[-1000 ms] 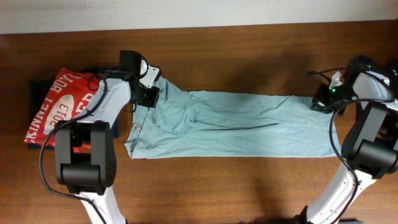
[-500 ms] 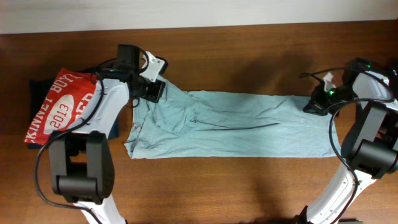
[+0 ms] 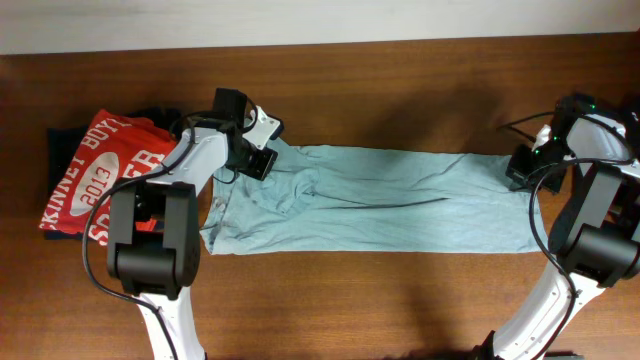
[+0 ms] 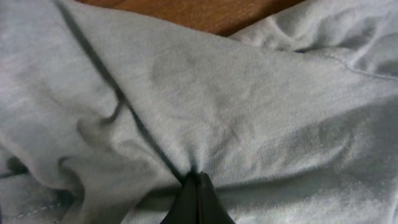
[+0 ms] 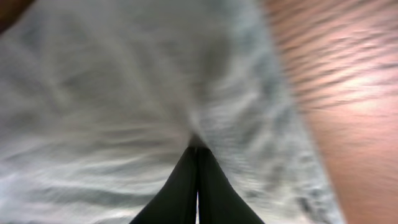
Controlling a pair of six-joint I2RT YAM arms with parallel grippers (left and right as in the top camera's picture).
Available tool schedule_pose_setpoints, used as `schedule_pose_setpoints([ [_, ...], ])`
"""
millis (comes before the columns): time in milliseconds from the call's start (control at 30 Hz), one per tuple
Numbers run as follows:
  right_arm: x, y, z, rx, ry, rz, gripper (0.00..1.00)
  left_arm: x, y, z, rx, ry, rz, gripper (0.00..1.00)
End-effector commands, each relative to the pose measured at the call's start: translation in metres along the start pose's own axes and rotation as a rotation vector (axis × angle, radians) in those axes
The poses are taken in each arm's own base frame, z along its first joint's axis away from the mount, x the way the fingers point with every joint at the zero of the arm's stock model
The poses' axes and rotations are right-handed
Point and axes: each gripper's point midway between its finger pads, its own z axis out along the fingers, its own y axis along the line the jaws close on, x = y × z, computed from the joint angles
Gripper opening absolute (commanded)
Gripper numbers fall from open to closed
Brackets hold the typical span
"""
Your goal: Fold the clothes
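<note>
The clothes (image 3: 400, 205), a pale grey-blue t-shirt, lie stretched out flat across the middle of the table. My left gripper (image 3: 262, 163) sits at the shirt's upper left corner, shut on a pinch of fabric. In the left wrist view creases in the cloth (image 4: 217, 93) run into the closed tips (image 4: 196, 176). My right gripper (image 3: 518, 168) is at the shirt's upper right corner. Its wrist view is blurred but shows the tips (image 5: 198, 148) shut on the cloth (image 5: 124, 93), with bare table (image 5: 348, 81) to the right.
A red t-shirt with white lettering (image 3: 100, 175) lies on a black garment (image 3: 65, 140) at the left end of the table, beside the left arm. Bare wood (image 3: 380, 300) runs along the front, and a pale wall (image 3: 320, 20) bounds the back.
My left gripper has closed fully and shifted right along the shirt's top edge, bunching the fabric there. My right gripper drifted slightly left, then back right.
</note>
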Motion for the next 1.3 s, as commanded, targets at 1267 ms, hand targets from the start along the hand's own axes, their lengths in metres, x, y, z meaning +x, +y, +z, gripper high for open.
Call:
schedule_pose_setpoints([
  [1267,0.048,0.105,-0.244,-0.561,-0.473,-0.425,0.27,-0.023,-0.03,-0.304,-0.284,-0.391,-0.086,0.27],
])
